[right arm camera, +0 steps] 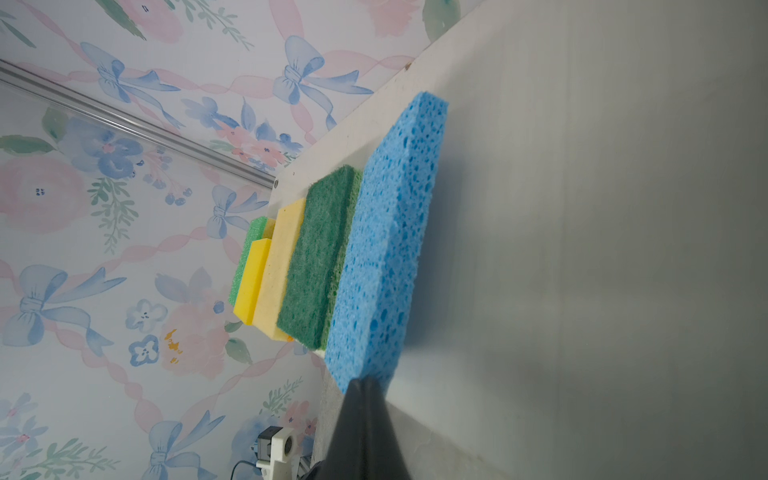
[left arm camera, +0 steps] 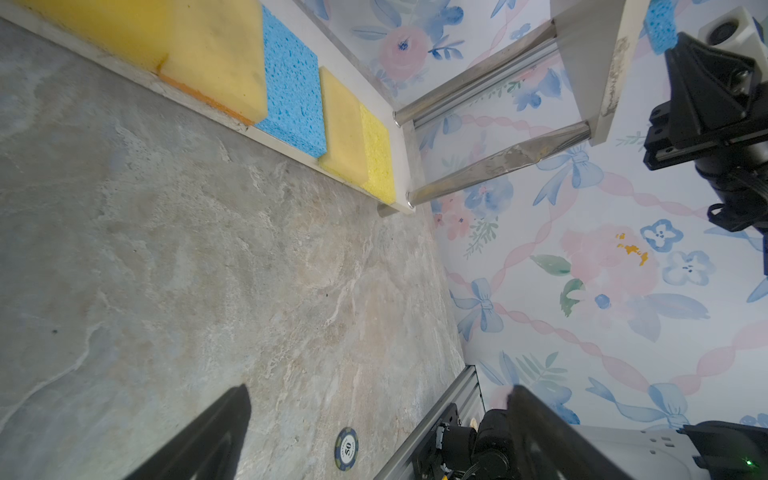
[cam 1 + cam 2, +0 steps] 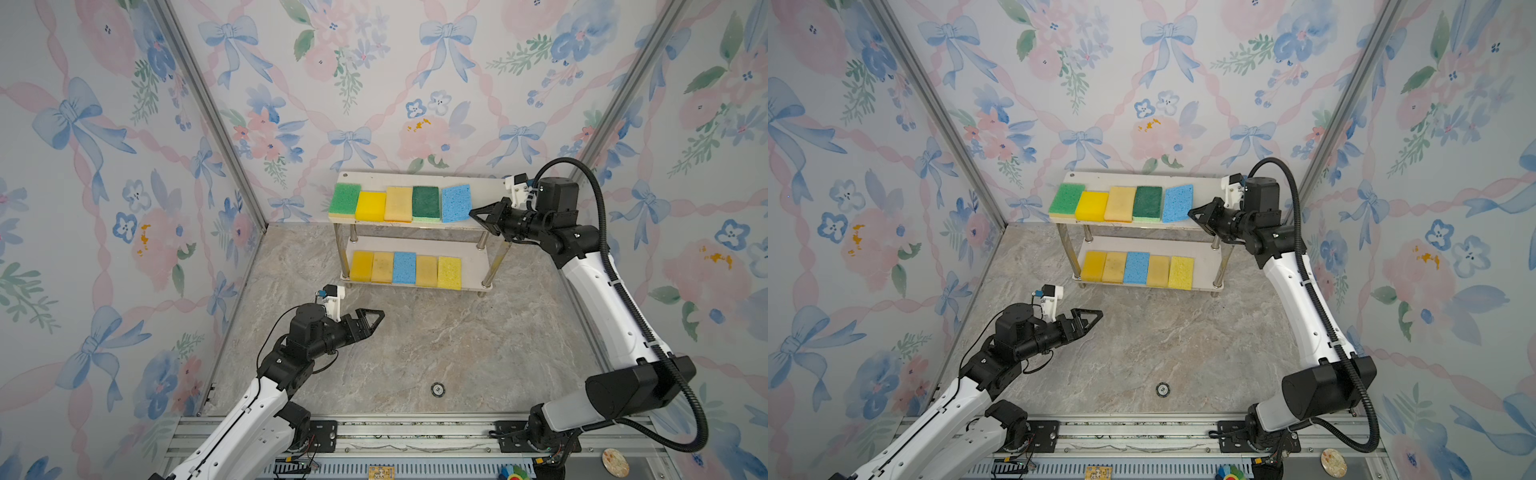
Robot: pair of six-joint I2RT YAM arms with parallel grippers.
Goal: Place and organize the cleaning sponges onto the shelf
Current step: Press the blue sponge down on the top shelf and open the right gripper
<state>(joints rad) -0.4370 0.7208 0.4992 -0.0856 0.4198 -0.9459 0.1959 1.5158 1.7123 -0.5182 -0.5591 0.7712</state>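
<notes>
Marbled grey tabletop (image 3: 415, 357), floral paper on three walls. In a top view the shelf (image 3: 488, 187) is seen at the back, with five cleaning sponges counted on each tier. The top-tier blue sponge (image 3: 456, 203) is set last on the right of its row. Its long axis runs front to back and is slightly skewed against the dark green scourer (image 3: 426, 203) beside it. The right gripper (image 3: 474, 213) is noted with fingers pressed together and nothing pinched, its tip at that sponge's near right corner. The left gripper (image 3: 376, 316) is held spread and empty over the tabletop, well apart from the top row. In a top view the same is recorded: sponge (image 3: 1177, 203), right gripper (image 3: 1192, 214), left gripper (image 3: 1096, 316). From the left wrist, the spread fingers (image 2: 220, 428) are seen framing bare tabletop and a poker chip (image 2: 347, 449), with the lower row lying beyond them. From the right wrist, the closed fingers (image 1: 365, 424) are seen at the near corner of the blue sponge (image 1: 386, 249), apparently touching it. The sponge lies straight ahead of the tip, lengthwise away from it. Squaring it toward the scourer (image 1: 320, 257) is judged the remaining move, and the right arm is by far the nearer.
</notes>
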